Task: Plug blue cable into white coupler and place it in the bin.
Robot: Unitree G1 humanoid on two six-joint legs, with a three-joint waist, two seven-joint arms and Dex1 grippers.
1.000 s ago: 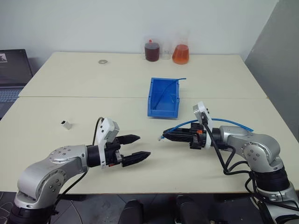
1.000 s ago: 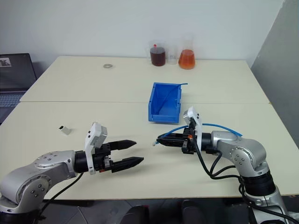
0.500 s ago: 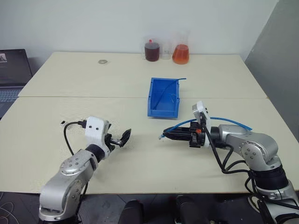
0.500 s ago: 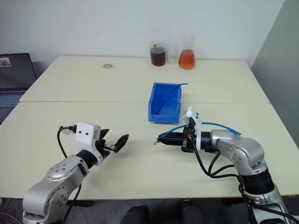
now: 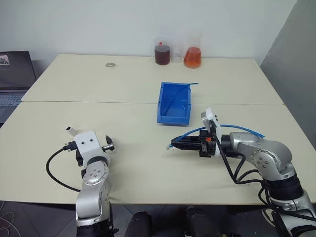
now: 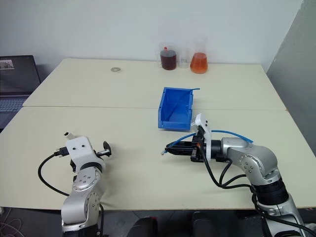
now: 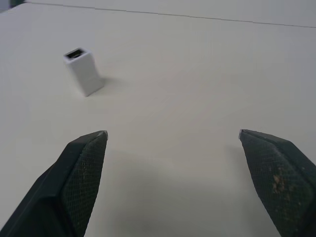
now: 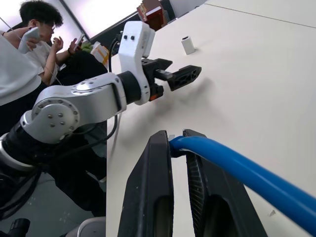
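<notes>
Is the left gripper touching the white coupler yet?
Apart. The left wrist view shows bare table between the left gripper's open fingers and the white coupler lying ahead of them.

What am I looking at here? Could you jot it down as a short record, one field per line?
Surface: pale cream table
Right gripper: jaws shut on the thin bright-blue cable, near its clear-plug end
Left gripper: jaws wide open, holding nothing, pointed toward the tiny white boxy plastic coupler
Coupler: lying loose on the table, apart from the left gripper
Bin: bright-blue rectangular plastic bin, mid-table, a second blue cord draped inside
Back of table: two glass flasks with dark red and orange liquid; small grey ring
</notes>
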